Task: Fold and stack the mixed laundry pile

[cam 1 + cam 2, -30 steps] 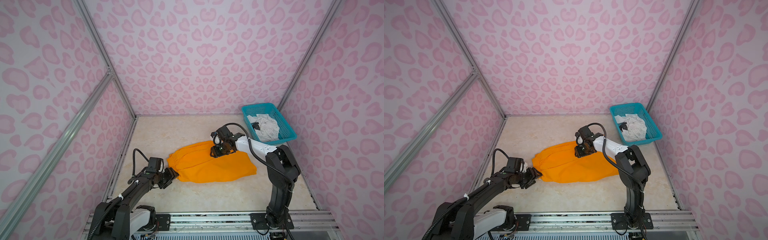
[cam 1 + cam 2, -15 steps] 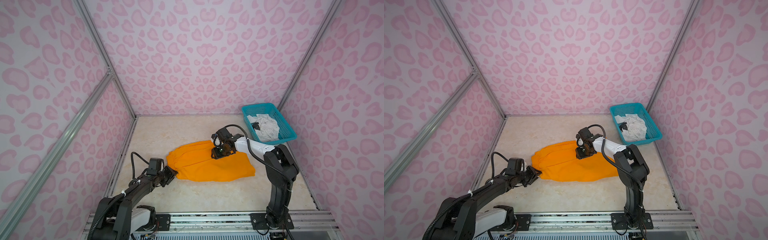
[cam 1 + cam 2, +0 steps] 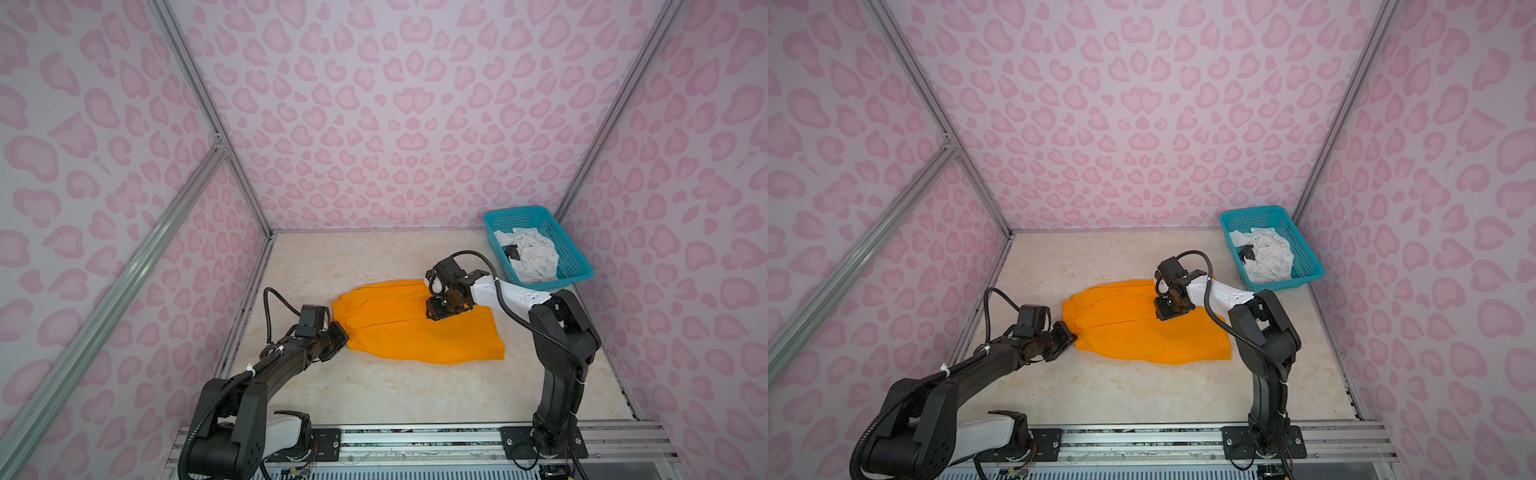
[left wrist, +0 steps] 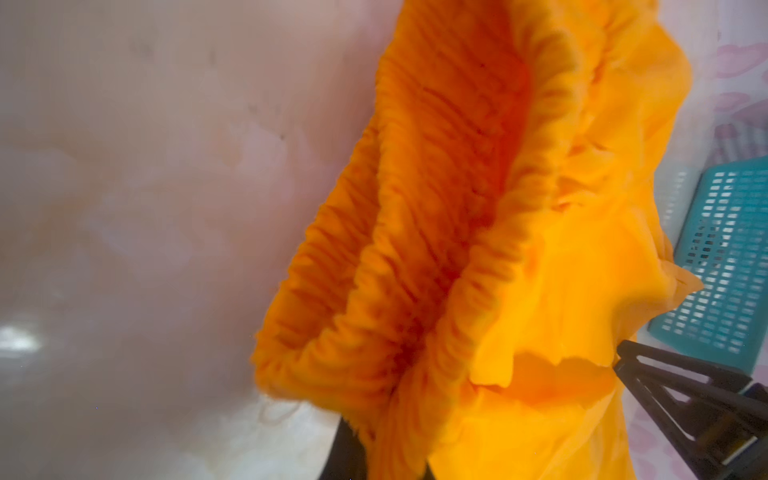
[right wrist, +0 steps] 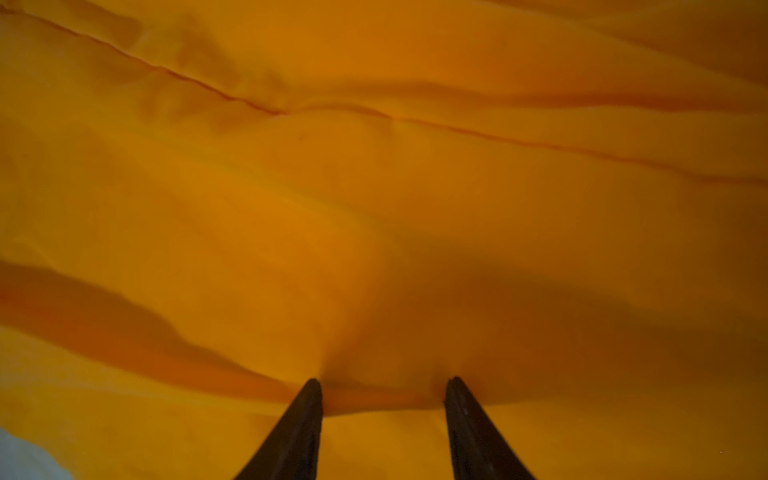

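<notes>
The orange shorts (image 3: 415, 328) (image 3: 1142, 332) lie spread flat mid-table, their gathered waistband (image 4: 415, 208) toward the left. My left gripper (image 3: 343, 332) (image 3: 1073, 334) (image 4: 386, 465) is shut on the waistband's near corner, and the cloth bunches up around the jaws. My right gripper (image 3: 436, 313) (image 3: 1163, 313) (image 5: 382, 384) is open, with both fingertips pressed down into the shorts (image 5: 374, 187) near their middle. The white T-shirt (image 3: 530, 253) (image 3: 1268, 253) lies crumpled in the basket.
The teal perforated basket (image 3: 515, 212) (image 3: 1254, 212) (image 4: 731, 249) stands in the back right corner, against the pink patterned walls. Bare marble tabletop (image 3: 374, 395) runs between the shorts and the front rail.
My left gripper has reached the waistband corner and shut on it. The right gripper has stayed pressed on the shorts, hardly moving.
</notes>
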### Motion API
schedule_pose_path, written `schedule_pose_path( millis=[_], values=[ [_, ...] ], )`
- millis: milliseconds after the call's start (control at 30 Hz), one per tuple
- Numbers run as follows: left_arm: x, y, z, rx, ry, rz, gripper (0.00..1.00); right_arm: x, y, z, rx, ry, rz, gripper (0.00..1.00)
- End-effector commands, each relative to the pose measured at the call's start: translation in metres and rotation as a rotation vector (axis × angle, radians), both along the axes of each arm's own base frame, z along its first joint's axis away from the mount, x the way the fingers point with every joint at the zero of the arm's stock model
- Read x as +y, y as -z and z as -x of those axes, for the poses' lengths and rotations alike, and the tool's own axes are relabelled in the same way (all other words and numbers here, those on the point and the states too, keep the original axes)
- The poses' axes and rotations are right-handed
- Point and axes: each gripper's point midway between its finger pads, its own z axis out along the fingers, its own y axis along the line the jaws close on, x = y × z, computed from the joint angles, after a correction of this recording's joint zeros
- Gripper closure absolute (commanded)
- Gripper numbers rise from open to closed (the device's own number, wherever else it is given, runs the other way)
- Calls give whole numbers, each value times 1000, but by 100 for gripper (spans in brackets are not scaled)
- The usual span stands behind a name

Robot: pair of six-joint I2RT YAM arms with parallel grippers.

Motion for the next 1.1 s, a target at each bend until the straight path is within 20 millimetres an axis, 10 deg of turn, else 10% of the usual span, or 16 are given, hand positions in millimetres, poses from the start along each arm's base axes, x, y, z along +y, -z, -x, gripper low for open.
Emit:
schedule_pose_path(
  millis=[0,367,833,1067],
  values=[
    [22,-12,2,-17,37,-179,96,-7,-2,2,-9,18,20,51],
    [18,-74,-11,-139,199,-395,97,78,-43,43,87,-90,-341,65],
    [-16,-152,-10,-315,467,-459,97,166,6,31,200,-29,-493,80],
    [-44,-146,-2,-292,638,-459,97,184,16,38,253,-22,-543,81]
  ],
)
